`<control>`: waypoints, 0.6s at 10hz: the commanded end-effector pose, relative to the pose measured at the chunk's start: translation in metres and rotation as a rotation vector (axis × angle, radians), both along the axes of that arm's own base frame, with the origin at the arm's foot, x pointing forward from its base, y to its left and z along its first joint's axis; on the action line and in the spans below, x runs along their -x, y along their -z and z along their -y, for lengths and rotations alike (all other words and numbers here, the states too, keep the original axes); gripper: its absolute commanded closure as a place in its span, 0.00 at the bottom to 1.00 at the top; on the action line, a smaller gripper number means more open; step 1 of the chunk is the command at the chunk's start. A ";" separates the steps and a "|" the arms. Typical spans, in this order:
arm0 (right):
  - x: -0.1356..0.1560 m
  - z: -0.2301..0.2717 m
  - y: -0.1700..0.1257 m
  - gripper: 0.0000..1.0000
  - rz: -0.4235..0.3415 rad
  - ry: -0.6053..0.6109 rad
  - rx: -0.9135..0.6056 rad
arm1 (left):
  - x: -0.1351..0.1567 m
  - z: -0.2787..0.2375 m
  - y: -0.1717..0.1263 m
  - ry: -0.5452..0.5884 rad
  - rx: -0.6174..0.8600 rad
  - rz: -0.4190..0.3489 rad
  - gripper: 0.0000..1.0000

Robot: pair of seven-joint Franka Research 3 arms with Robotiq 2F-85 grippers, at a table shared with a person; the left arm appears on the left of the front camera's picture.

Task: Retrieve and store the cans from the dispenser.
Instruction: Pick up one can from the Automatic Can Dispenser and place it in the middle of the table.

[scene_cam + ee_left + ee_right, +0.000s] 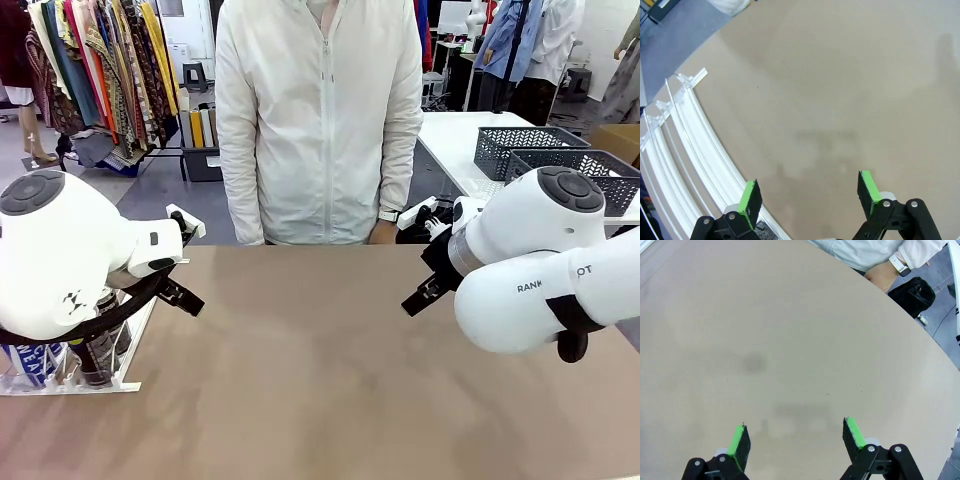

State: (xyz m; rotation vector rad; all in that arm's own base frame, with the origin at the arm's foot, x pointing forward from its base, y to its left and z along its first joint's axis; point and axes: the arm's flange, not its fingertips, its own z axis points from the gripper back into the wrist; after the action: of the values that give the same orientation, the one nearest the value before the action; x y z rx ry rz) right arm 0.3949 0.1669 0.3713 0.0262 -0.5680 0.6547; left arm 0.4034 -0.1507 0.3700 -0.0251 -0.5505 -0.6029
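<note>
Left pincer (808, 184) hangs wide apart just beside the dispenser (695, 150). Right pincer (796, 429) is apart too, well off from it.

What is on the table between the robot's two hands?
Nothing. The front view shows bare brown table between the left hand and the right hand.

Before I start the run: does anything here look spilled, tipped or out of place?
Nothing stands out. The cans stand in the dispenser at the table's near left corner, partly hidden by the left arm. The table looks clean. The left pincer and the right pincer are open, holding nothing.
</note>
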 end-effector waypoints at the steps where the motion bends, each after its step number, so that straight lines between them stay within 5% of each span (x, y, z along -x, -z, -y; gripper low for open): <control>1: -0.001 0.006 -0.007 0.00 -0.082 0.007 -0.093 | 0.002 0.001 -0.009 0.057 0.079 -0.091 0.00; 3: -0.002 0.029 -0.023 0.00 -0.238 -0.018 -0.317 | 0.000 0.006 -0.043 -0.101 0.234 -0.342 0.00; 4: 0.000 0.039 -0.037 0.00 -0.366 0.008 -0.465 | 0.003 0.001 -0.063 -0.109 0.340 -0.382 0.00; 6: 0.020 0.071 -0.079 0.00 -0.415 0.068 -0.665 | 0.012 -0.031 -0.109 -0.054 0.512 -0.389 0.00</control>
State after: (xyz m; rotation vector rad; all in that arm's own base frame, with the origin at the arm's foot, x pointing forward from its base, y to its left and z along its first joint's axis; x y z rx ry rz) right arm 0.3710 0.1271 0.4406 0.7087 -0.3606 0.4554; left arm 0.3872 -0.1494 0.4661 -0.5331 -0.2754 -0.4122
